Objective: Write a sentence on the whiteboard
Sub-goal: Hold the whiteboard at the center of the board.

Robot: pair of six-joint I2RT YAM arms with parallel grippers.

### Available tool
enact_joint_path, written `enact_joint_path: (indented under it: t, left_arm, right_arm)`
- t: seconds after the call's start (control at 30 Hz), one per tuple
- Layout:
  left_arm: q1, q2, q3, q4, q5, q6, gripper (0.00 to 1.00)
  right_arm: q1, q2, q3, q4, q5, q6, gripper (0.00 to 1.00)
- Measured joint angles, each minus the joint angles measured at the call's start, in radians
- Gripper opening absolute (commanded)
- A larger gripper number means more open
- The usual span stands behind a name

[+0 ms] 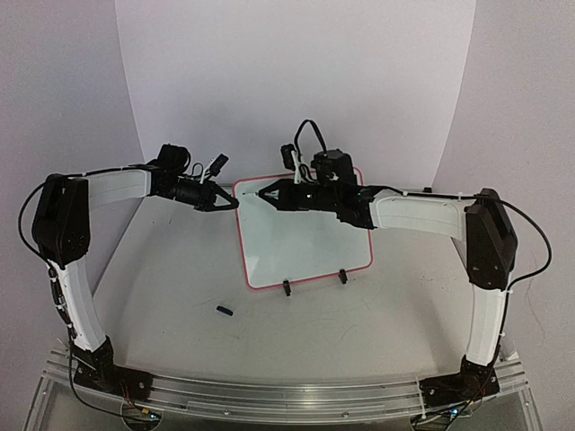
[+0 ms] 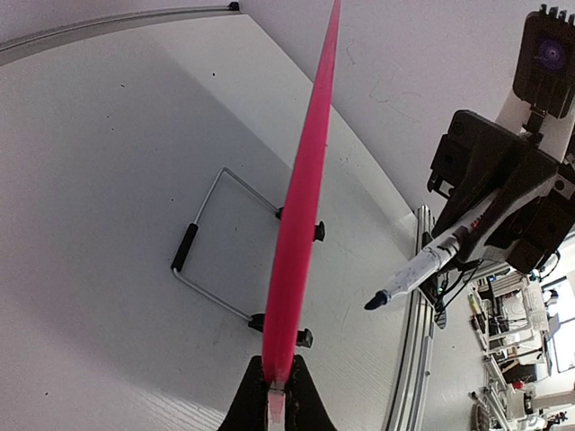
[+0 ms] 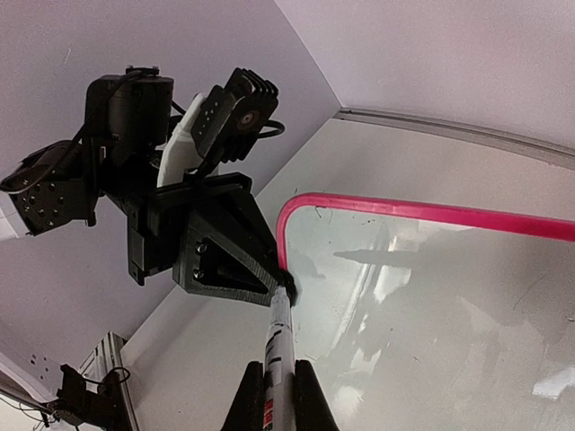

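Whiteboard [image 1: 305, 251]: stands mid-counter on its two clip feet [image 1: 287, 288], leaning back. A wire stand [image 2: 202, 215] shows behind it in the left wrist view. Face white and glossy, carrying reflections only where the right wrist view shows it.

Left jaws: pressed together on the pink frame [image 2: 305, 180], pinching the board's left edge just below the upper left corner. From that wrist the board runs edge-on straight away from the jaws.

Right jaws: pinching a marker [image 2: 422, 268] by its barrel, dark tip bare and pointing toward the left jaws. The tip hangs in front of the face near the upper left corner. The left wrist view shows a gap between tip and board; not touching.

Edges: top, right and bottom edges of the frame are untouched. The right arm lies across the front of the board's upper part. The lower part of the face below the right jaws is uncovered.

Room: white counter [image 1: 171, 269] open below and to the outer side of the left jaws. A small dark piece [image 1: 225, 311] lies there alone, well apart from both jaws, near the board's lower left corner. The white back wall stands close behind both jaws.
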Motion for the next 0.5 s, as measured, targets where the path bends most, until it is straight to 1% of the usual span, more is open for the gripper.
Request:
enact_joint_path:
  t: [0.5]
  left_arm:
    - [0.001, 0.002, 0.0, -0.022, 0.01, 0.088, 0.0]
  right_arm:
    - [-0.011, 0.027, 0.025, 0.044, 0.0, 0.029, 0.0]
